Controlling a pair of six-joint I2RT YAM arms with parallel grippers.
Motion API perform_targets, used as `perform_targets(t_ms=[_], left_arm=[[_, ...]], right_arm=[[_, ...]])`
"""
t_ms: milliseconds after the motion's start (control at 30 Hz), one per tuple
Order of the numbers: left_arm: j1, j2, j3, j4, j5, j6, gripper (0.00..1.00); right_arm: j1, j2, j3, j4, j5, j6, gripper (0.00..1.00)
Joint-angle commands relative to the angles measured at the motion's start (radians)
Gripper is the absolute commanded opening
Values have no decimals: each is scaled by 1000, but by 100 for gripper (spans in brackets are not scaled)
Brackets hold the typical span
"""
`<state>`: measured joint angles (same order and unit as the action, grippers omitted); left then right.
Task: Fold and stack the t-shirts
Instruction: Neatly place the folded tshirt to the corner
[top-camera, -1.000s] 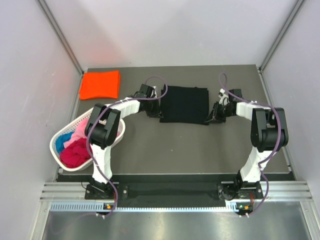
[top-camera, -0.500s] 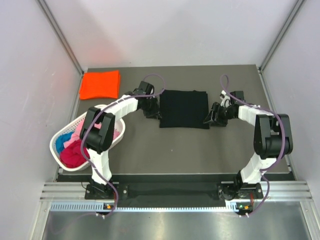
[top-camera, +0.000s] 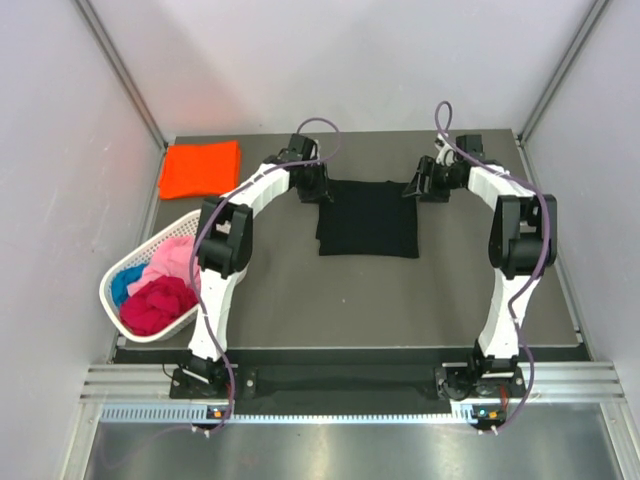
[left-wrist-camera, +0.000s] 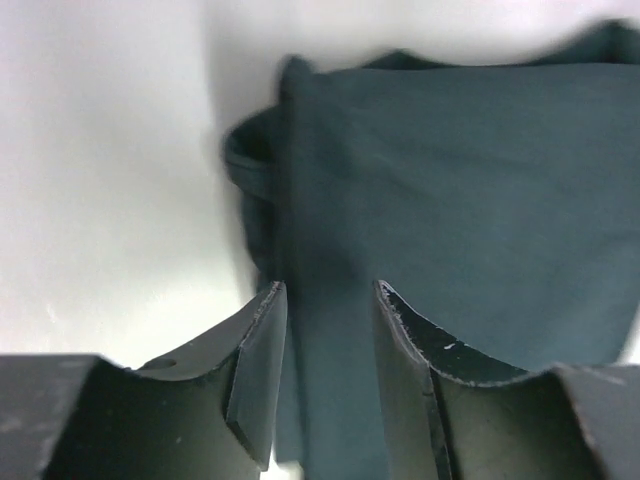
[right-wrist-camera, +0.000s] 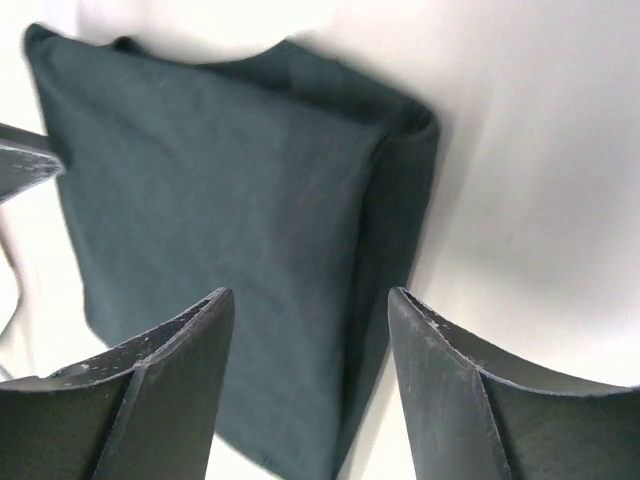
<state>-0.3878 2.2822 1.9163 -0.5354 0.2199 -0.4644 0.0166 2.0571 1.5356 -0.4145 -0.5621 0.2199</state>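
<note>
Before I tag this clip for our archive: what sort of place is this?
Probably a robotics lab test cell: a left arm and right arm bolted at a dark table, plain white wall panels boxing it in, and a basket of t-shirts.

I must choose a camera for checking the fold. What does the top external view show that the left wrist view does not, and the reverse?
Only the top external view shows the folded orange t-shirt at the far left corner, the white basket holding pink, magenta and blue t-shirts, and the right arm. Only the left wrist view shows the left fingers close up, standing apart over the cloth's edge, and the layered folds at that edge. Both show the folded black t-shirt.
</note>
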Motion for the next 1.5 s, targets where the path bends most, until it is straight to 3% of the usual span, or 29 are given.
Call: perform_targets(t_ms=[0, 133, 233, 267, 367, 567, 633, 800, 900, 1167, 1467], left_arm=[[18, 49, 69, -5, 13, 29, 45], [36, 91, 78, 35, 7, 18, 39], [47, 112, 79, 48, 16, 0, 33], [47, 115, 75, 51, 18, -5, 32], [47, 114, 44, 80, 38, -22, 32], [49, 109, 30, 74, 59, -36, 39], [50, 86, 30, 63, 46, -29, 41], [56, 4, 16, 17, 81, 1, 48], [55, -45, -46, 31, 114, 3, 54], [53, -151, -344, 207, 188, -60, 56], [38, -107, -359, 287, 191, -95, 54]], right_arm=[[-9, 64, 96, -23, 4, -47, 63], [-9, 127, 141, -11, 18, -44, 60], [-49, 185, 172, -1, -27, -28, 45], [-50, 208, 176, 3, -38, -22, 35], [-60, 228, 152, 43, -80, -1, 21], [-81, 224, 87, 125, -113, 47, 13], [-87, 225, 89, 126, -122, 56, 13], [-87, 172, 78, 105, -136, 59, 41], [-89, 117, 38, 105, -145, 73, 50], [-83, -67, -181, 161, -119, 108, 60], [-53, -305, -406, 235, -78, 162, 65]])
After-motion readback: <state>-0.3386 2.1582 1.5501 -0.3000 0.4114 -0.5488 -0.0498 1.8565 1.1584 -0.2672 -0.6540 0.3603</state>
